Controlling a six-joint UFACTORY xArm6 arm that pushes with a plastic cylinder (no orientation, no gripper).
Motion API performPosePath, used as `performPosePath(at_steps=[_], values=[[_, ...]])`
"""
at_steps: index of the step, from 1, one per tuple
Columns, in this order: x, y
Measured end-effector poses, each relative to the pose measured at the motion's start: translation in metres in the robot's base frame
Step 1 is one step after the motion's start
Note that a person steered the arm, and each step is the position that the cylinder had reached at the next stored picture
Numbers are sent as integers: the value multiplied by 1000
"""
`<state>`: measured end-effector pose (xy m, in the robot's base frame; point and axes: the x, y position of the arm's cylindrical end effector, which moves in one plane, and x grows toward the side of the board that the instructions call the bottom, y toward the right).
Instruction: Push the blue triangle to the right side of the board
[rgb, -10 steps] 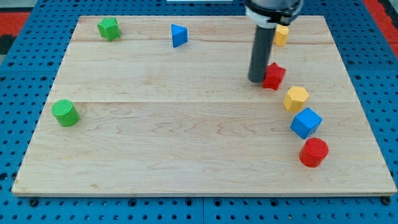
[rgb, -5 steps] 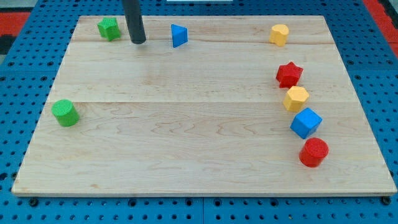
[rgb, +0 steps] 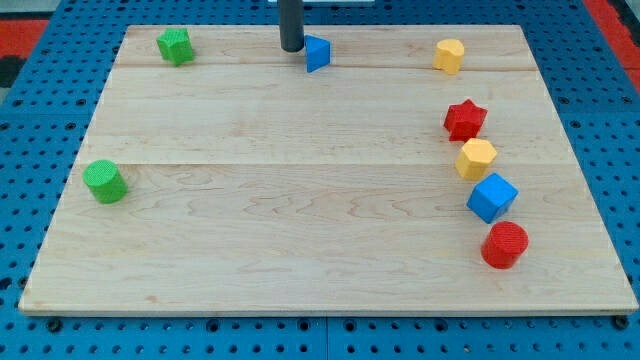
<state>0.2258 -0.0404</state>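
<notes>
My tip (rgb: 291, 48): pressed against the blue triangle's left side, near the board's (rgb: 300, 230) top edge.
Blue triangle (rgb: 317, 53): top of the board, well left of the yellow block (rgb: 450, 55).
Jaws: I have none, only a bare rod.
Right of the triangle, lower: red star (rgb: 465, 119), yellow hexagon (rgb: 477, 158), blue cube (rgb: 492, 197), red cylinder (rgb: 504, 245).
Left of the triangle: green block (rgb: 175, 46); green cylinder (rgb: 105, 181) lower.

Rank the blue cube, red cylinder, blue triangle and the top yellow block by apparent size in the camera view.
1. blue cube
2. red cylinder, close to the cube and nearer the camera, so unsure
3. blue triangle and top yellow block look alike

My tip is at the triangle's left.
</notes>
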Motion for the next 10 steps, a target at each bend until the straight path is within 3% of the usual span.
performPosePath(at_steps=[2,3,4,6,9,10], values=[[44,41],[44,47],[33,16],[38,81],[77,133],[81,96]])
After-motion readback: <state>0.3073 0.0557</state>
